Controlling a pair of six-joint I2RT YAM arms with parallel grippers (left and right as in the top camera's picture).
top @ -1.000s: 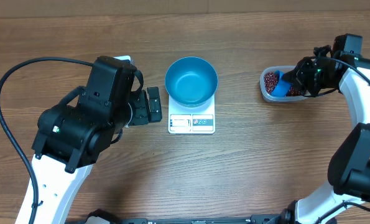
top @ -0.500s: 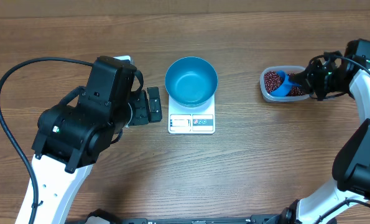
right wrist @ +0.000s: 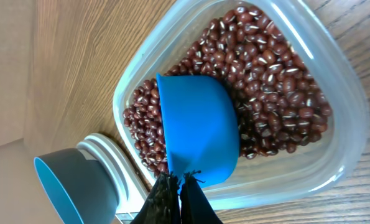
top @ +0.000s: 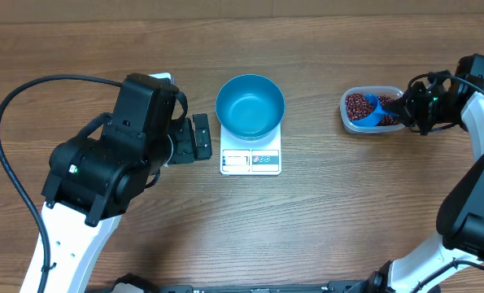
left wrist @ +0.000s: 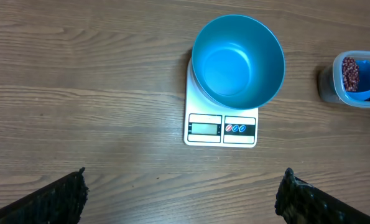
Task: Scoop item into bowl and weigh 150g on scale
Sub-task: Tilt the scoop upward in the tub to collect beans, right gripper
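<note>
Right gripper [right wrist: 176, 182]: found clamped shut on the thin handle end of the small blue scoop [right wrist: 197, 124]; scoop cup noted down inside the clear plastic tub [right wrist: 343, 106], lying against the beans [right wrist: 272, 68]; could not tell whether any load sat in the cup.

Left gripper [left wrist: 181, 199]: found gaping wide, holding nothing; hung above the bare table [top: 323, 220], just left of the scale [top: 250, 161].

Beans: located wholly in the tub, at the right of the table, well apart from the bowl [top: 250, 104]; none noted in the bowl.

Bowl: noted empty, set on the rear of the scale; display and buttons left uncovered in front.

Handling of beans, judged: loose, dry, hard, smooth grains; light singly; apt to roll and to spill over a tilted lip; not fragile; not fit to be pinched directly.

Hold point, judged: through the scoop alone, at the handle as gripped; cup best kept level in transit.

Bowl, judged: rigid and light; liable to slide on the smooth scale top if knocked.
</note>
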